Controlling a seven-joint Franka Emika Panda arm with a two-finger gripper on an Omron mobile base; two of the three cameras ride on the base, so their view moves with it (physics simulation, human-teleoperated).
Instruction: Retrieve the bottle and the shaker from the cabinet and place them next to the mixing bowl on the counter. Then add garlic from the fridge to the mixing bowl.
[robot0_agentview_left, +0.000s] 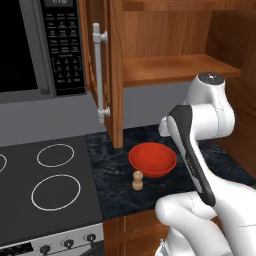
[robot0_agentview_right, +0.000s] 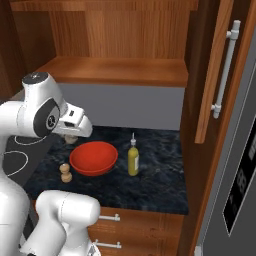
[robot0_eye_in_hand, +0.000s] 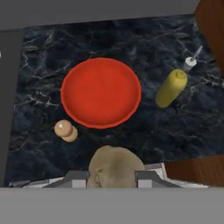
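Observation:
The red mixing bowl (robot0_eye_in_hand: 100, 92) stands on the dark marble counter (robot0_eye_in_hand: 131, 43). A small wooden shaker (robot0_eye_in_hand: 65, 130) sits upright just off the bowl's front-left rim. On the bowl's right stands a yellow bottle (robot0_eye_in_hand: 171, 87) with a thin spout. My gripper (robot0_eye_in_hand: 116, 177) hovers above the counter's front edge, short of the bowl, shut on a tan garlic bulb (robot0_eye_in_hand: 114, 164). From the right base view, the gripper (robot0_agentview_right: 70, 136) only appears to hang over the bowl's (robot0_agentview_right: 93, 158) far-left rim, with the shaker (robot0_agentview_right: 65, 172) and bottle (robot0_agentview_right: 133, 159) on either side. The bowl (robot0_agentview_left: 152, 159) and shaker (robot0_agentview_left: 137, 180) also appear from the left.
An open wooden cabinet with a bare shelf (robot0_agentview_right: 115, 70) hangs above the counter, its doors (robot0_agentview_left: 102, 70) (robot0_agentview_right: 215, 75) swung outward. A stove (robot0_agentview_left: 45, 185) lies to the left under a microwave (robot0_agentview_left: 35, 45). A grey appliance (robot0_agentview_right: 240, 175) stands at the right.

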